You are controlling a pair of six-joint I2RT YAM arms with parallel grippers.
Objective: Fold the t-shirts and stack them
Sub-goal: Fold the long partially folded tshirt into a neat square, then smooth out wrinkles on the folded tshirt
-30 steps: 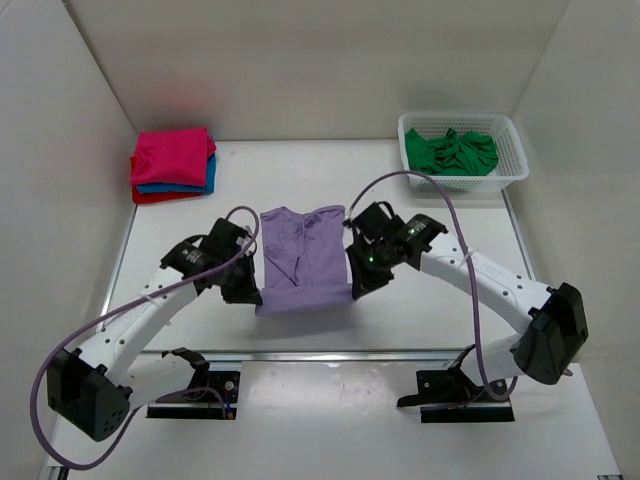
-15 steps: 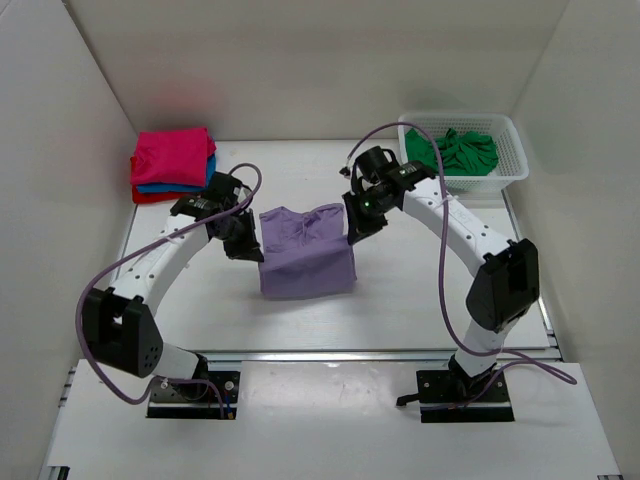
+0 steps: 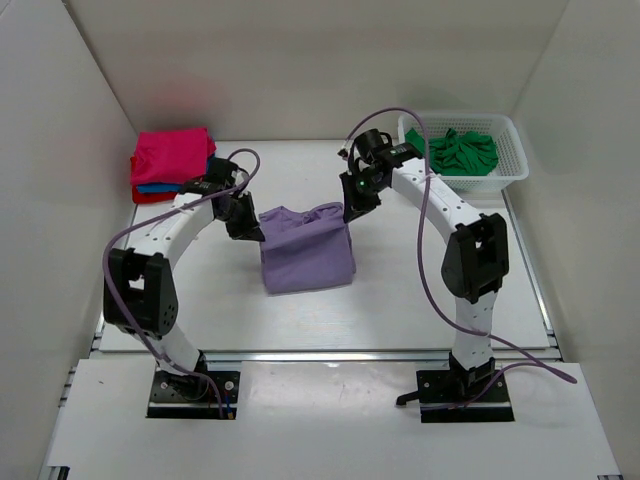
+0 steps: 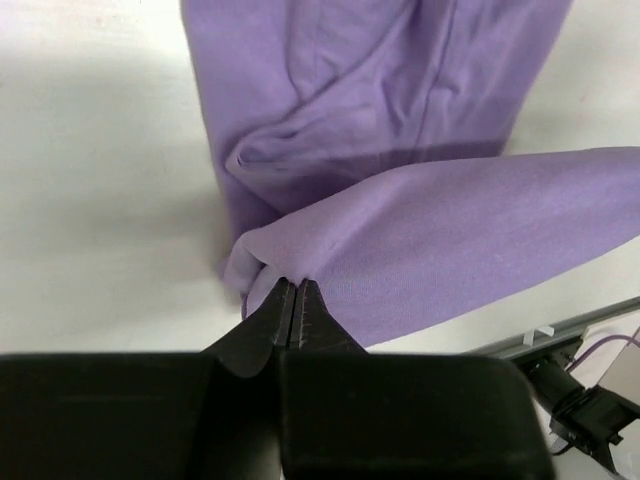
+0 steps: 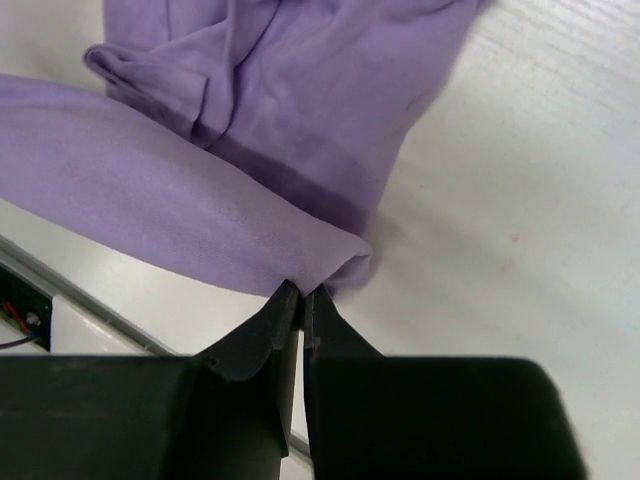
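Left gripper (image 4: 297, 287), right gripper (image 5: 302, 293) advanced; wrist views show lilac shirt (image 3: 307, 260) pinched.

lilac tee (image 3: 305, 258), green tee (image 3: 462, 153), magenta tee (image 3: 172, 155), blue tee (image 3: 158, 187), white basket (image 3: 514, 168).

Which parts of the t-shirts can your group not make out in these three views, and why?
Top view: blue t-shirt and red t-shirt show only as edge strips under the magenta t-shirt.
Top view: green t-shirt, crumpled in the basket, too small to read its shape.
Wrist views: lilac t-shirt cut off by frame edges; its lifted fold hides the layer beneath.
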